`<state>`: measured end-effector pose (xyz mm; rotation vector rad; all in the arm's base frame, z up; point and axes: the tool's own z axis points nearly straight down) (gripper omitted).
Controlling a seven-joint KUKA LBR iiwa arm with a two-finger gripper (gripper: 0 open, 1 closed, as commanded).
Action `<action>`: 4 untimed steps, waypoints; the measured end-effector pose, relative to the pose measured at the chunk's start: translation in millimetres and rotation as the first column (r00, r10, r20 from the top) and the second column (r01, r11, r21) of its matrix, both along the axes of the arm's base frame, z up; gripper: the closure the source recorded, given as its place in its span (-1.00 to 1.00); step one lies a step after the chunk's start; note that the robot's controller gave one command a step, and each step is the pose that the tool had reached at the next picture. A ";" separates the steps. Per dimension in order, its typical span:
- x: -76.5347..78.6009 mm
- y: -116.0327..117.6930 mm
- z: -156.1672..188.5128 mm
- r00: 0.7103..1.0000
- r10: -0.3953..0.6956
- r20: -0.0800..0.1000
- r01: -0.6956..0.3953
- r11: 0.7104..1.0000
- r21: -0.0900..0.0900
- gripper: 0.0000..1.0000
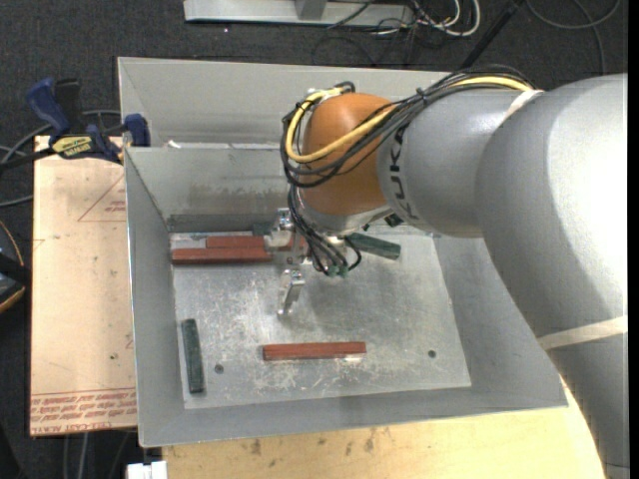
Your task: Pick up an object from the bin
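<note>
My gripper (pixel 291 297) hangs under the orange wrist cover, over the middle of the bin floor, with its thin fingers pointing down at bare metal. A reddish-brown flat bar (pixel 221 248) lies to its left along the back wall. Another reddish-brown bar (pixel 314 349) lies on the floor just in front of the gripper. A dark green bar (pixel 379 246) pokes out from under the arm to the right. Nothing shows between the fingers.
A dark grey-green bar (pixel 191 355) lies lengthwise near the bin's front left corner. The arm covers the bin's right side and part of the back wall.
</note>
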<state>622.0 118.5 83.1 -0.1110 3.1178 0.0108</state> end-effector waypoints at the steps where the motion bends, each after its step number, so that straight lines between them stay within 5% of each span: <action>1: -28.0 -47.1 26.7 1.000 0.008 -0.020 -0.008 1.000 -0.004 -1.00; 2: -80.4 -47.6 34.0 1.000 0.024 -0.016 -0.024 1.000 -0.011 -1.00; 3: -89.8 -21.3 -5.3 1.000 0.010 -0.003 -0.010 1.000 -0.001 1.00; 4: -89.8 -21.3 -5.3 1.000 0.010 -0.003 -0.010 1.000 -0.001 1.00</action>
